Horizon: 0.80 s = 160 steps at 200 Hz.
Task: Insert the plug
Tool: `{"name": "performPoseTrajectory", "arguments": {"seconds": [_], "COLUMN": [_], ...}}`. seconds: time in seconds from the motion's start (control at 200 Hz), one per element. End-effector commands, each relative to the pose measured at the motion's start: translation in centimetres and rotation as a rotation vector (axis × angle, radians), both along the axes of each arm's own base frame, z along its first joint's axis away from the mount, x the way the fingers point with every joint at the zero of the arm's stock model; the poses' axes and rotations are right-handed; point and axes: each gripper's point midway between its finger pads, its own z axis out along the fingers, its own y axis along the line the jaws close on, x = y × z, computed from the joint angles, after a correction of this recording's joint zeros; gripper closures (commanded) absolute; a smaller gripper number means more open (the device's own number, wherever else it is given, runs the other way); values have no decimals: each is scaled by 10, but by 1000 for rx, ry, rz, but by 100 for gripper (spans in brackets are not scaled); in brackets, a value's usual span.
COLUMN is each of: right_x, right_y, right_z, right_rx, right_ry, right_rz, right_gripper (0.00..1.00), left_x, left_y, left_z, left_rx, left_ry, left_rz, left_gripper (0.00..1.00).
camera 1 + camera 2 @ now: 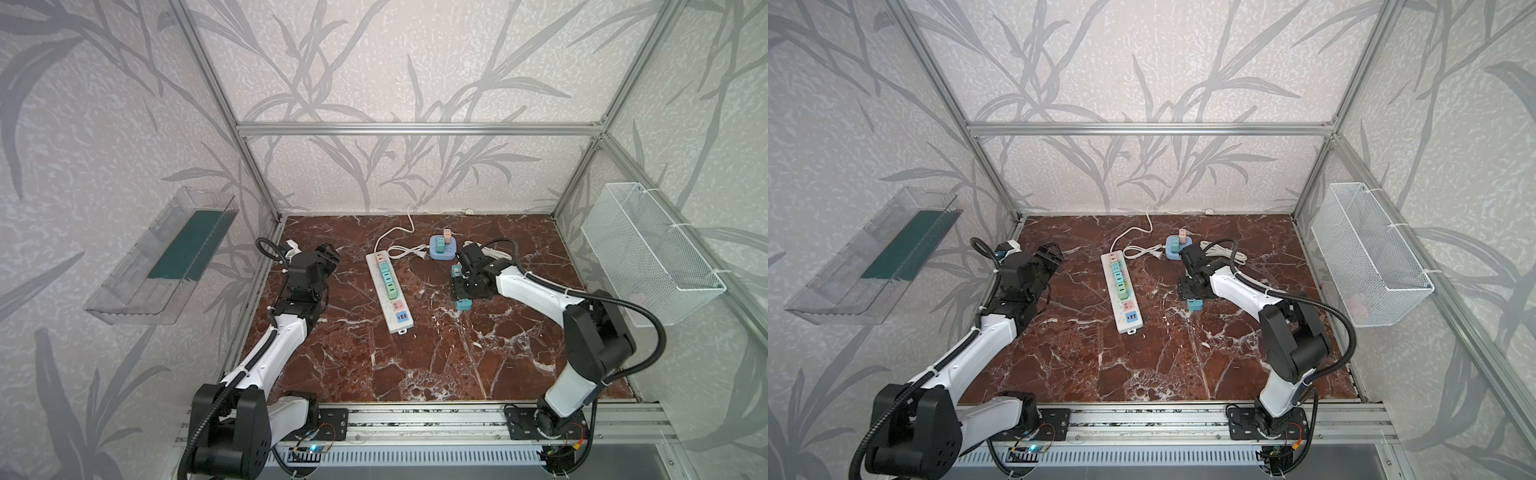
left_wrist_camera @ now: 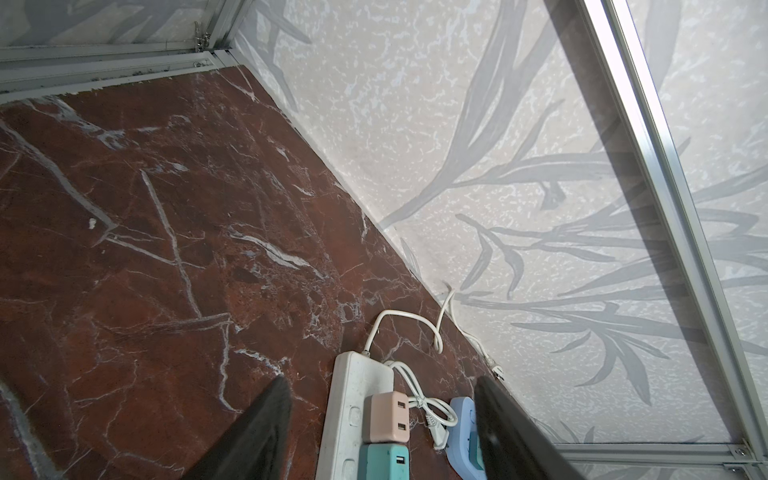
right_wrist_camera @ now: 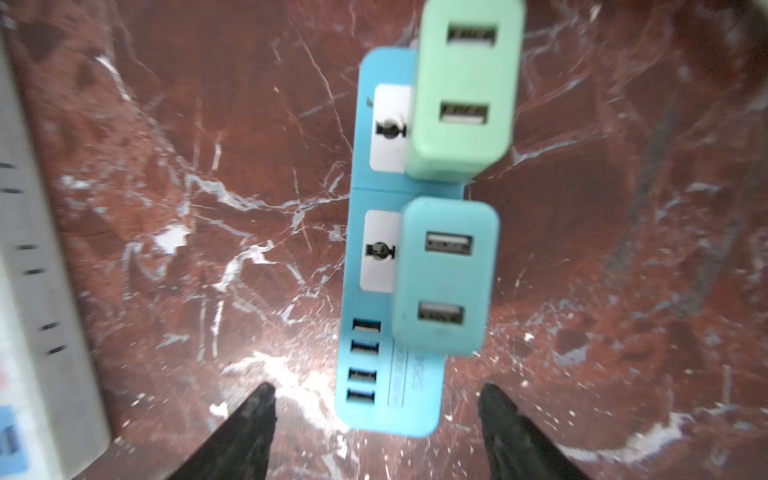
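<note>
Red-brown marble table (image 1: 415,353) fills the floor of a wallpapered frame. Hung on its side walls are a white wire basket (image 1: 648,257) and a clear tray (image 1: 166,257).

Both arms reach in from the near rail. The left gripper (image 2: 380,388) hangs to the left of the far end of the white strip (image 1: 388,286), its jaws apart with nothing between them. The right gripper (image 3: 380,399) points down over the blue strip (image 3: 382,191), jaws likewise spread and empty, and its fingertips (image 3: 266,399) are clear of the plugs.

The white strip lies mid-table, carrying a row of pink, teal and green plugs. The blue strip lies to its right, mostly hidden under the right gripper in both top views. A blue cube (image 1: 442,249) stands behind it with a pink plug (image 1: 447,235) on top.

The teal plug (image 3: 444,276) sits in the blue strip's nearer socket, and a green plug (image 3: 463,87) sits in the next. Each shows two USB ports.

White cord (image 1: 399,249) loops behind the strips.

A printed label beside the blue strip's four USB ports is too blurred to read.
</note>
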Motion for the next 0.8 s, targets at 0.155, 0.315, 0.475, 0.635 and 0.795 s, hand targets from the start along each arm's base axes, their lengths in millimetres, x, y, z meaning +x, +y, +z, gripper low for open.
{"name": "performPoseTrajectory", "arguments": {"seconds": [0.155,0.315,0.475,0.635,0.795], "right_x": [-23,-32,-33,-25,-19], "right_y": [-48,-56,-40,-63,-55], "right_z": [91,111,101,104,101], "right_rx": [-48,-30,-30,-29,-52], "right_ry": [-307,-506,-784,-833,-854], "right_rz": [-12,31,222,89,154], "right_gripper": [15,1,1,1,1], "left_x": [-3,-23,-45,-62,-82], "left_y": [-6,-14,-30,-9,12], "left_z": [53,71,48,31,46], "left_rx": [261,357,381,433,485], "left_ry": [-63,1,3,45,-39], "left_rz": [-87,-69,-130,-48,61], "left_gripper": [28,2,1,1,1]}}
